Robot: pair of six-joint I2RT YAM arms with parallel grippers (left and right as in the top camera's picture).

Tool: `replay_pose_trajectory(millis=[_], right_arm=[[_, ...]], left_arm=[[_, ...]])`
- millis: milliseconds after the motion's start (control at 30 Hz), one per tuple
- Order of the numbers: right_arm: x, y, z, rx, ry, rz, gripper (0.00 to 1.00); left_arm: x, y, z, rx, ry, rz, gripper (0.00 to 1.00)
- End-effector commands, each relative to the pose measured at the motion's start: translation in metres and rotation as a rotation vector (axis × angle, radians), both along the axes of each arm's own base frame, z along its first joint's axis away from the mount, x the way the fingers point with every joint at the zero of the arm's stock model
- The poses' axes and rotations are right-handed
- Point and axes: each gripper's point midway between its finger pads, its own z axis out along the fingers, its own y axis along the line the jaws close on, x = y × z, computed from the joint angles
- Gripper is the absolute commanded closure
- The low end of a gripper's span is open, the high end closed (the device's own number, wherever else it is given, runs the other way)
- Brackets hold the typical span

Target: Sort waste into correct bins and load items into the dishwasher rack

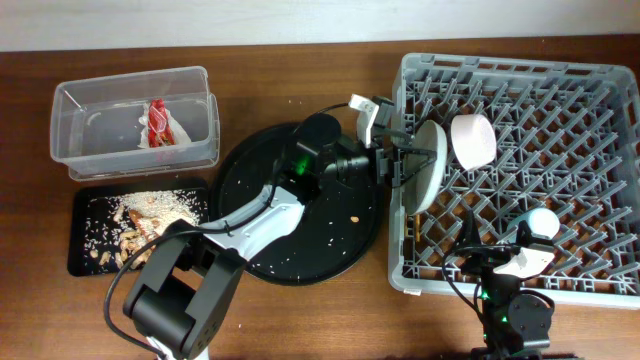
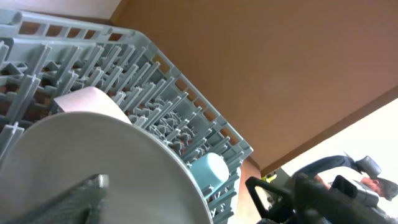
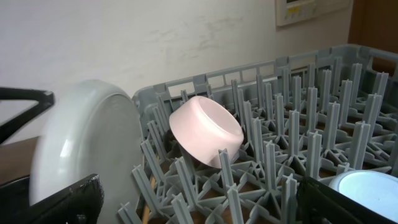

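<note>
The left claw (image 1: 408, 158) is open at the rim of the white plate (image 1: 425, 168), which is held on edge among the pegs at the left side of the dishwasher rack (image 1: 590, 90). The right claw (image 3: 199, 202) is open and empty at the rack's near edge, with the light-blue cup (image 1: 542, 222) just beside it. The white bowl (image 1: 472, 140) lies tilted to the right of the plate. On the table (image 1: 300, 80), at the far left, the clear tub (image 1: 70, 140) holds the snack wrapper (image 1: 160, 122); its print is too small to read.
</note>
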Motion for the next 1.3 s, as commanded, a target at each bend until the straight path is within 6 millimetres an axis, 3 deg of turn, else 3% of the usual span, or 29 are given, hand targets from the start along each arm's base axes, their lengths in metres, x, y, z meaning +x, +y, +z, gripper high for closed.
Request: replay_pose_trajectory(millis=[0, 33, 100, 133, 167, 233, 300, 367, 400, 433, 500, 600, 667, 800, 900, 933, 1267], right_arm=[[0.000, -0.002, -0.004, 0.006, 0.006, -0.007, 0.02], [0.000, -0.002, -0.004, 0.006, 0.006, -0.007, 0.02], [0.000, -0.002, -0.004, 0.006, 0.006, -0.007, 0.02], [0.000, -0.002, -0.004, 0.006, 0.006, -0.007, 0.02], [0.000, -0.002, -0.004, 0.006, 0.006, -0.007, 0.02], [0.000, -0.002, -0.004, 0.006, 0.006, -0.007, 0.02], [0.000, -0.002, -0.004, 0.006, 0.006, -0.007, 0.02], [0.000, -0.002, -0.004, 0.006, 0.006, -0.007, 0.02], [0.000, -0.002, -0.004, 0.006, 0.006, -0.007, 0.02], [0.000, -0.002, -0.004, 0.006, 0.006, -0.007, 0.02], [0.000, -0.002, -0.004, 0.006, 0.006, -0.007, 0.02], [0.000, -0.002, -0.004, 0.006, 0.006, -0.007, 0.02], [0.000, -0.002, -0.004, 0.006, 0.006, -0.007, 0.02], [0.000, -0.002, -0.004, 0.006, 0.006, -0.007, 0.02], [0.000, -0.002, -0.004, 0.006, 0.006, -0.007, 0.02], [0.000, -0.002, -0.004, 0.006, 0.006, -0.007, 0.02], [0.000, -0.002, -0.004, 0.006, 0.006, -0.007, 0.02]], left_arm=[[0.011, 0.014, 0.012, 0.008, -0.012, 0.050, 0.01], [0.013, 0.024, 0.017, 0.033, -0.032, 0.065, 0.01], [0.015, 0.063, 0.025, 0.166, -0.033, 0.145, 0.01], [0.011, 0.095, 0.035, 0.241, -0.009, 0.221, 0.01], [0.010, 0.133, 0.053, 0.319, -0.092, 0.310, 0.01], [0.006, 0.175, 0.082, 0.380, -0.255, 0.377, 0.01], [-0.008, 0.221, 0.108, 0.444, -0.362, 0.451, 0.01], [-0.026, 0.266, 0.121, 0.484, -0.346, 0.555, 0.01], [-0.048, 0.305, 0.120, 0.580, -0.309, 0.678, 0.01], [-0.059, 0.328, 0.118, 0.653, -0.296, 0.770, 0.01], [-0.083, 0.356, 0.118, 0.784, -0.451, 0.889, 0.01], [-0.097, 0.362, 0.097, 0.742, -0.596, 0.979, 0.01], [-0.103, 0.359, 0.061, 0.653, -0.753, 1.051, 0.01], [-0.110, 0.359, -0.024, 0.643, -0.770, 1.063, 0.01], [-0.115, 0.358, -0.037, 0.632, -0.782, 1.060, 0.01], [-0.115, 0.357, -0.056, 0.672, -0.718, 1.026, 0.01], [-0.115, 0.357, -0.063, 0.689, -0.692, 1.015, 0.01]])
